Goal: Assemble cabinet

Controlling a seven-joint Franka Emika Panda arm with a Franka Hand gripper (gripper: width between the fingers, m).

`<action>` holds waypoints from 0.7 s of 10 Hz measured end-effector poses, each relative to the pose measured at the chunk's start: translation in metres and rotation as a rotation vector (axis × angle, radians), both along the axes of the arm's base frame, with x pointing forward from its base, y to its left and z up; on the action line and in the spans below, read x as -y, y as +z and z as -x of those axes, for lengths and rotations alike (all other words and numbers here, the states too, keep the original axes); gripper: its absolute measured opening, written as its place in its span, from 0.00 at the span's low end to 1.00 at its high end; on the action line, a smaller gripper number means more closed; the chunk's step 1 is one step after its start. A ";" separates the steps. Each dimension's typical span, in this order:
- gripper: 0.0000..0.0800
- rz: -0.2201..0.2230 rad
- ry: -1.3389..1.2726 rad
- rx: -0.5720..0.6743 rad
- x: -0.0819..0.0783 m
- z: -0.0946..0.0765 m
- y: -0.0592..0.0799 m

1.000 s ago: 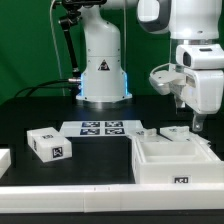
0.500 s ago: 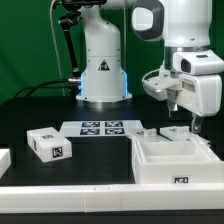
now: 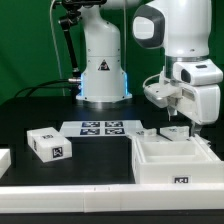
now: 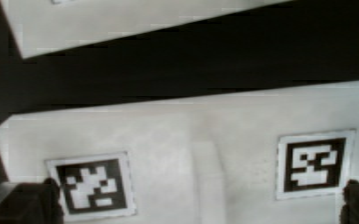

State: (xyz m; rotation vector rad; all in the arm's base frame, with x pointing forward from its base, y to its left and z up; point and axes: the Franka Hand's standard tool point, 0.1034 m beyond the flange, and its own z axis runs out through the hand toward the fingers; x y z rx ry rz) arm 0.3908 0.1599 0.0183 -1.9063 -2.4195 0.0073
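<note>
White cabinet (image 3: 170, 160) is sitting on the black bench (image 3: 30, 112), at the exterior view's right. The hand (image 3: 187, 126) is hovering just above the flat white door piece behind it, jaws spread wide, holding nothing. Descending, it has the door piece's raised handle about midway between its fingers.

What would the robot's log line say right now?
jaws: open, holding nothing | where: above door piece behind cabinet | tagged white block: apart, exterior view's left
</note>
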 end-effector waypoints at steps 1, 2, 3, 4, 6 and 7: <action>1.00 0.000 -0.002 -0.002 0.001 0.000 -0.001; 1.00 0.000 -0.003 -0.004 0.001 0.001 -0.001; 1.00 0.000 -0.005 -0.008 0.001 0.002 -0.003; 0.85 0.000 -0.006 -0.013 0.002 0.003 -0.005; 0.50 0.000 -0.009 -0.019 0.003 0.005 -0.007; 0.50 0.000 -0.009 -0.020 0.003 0.005 -0.008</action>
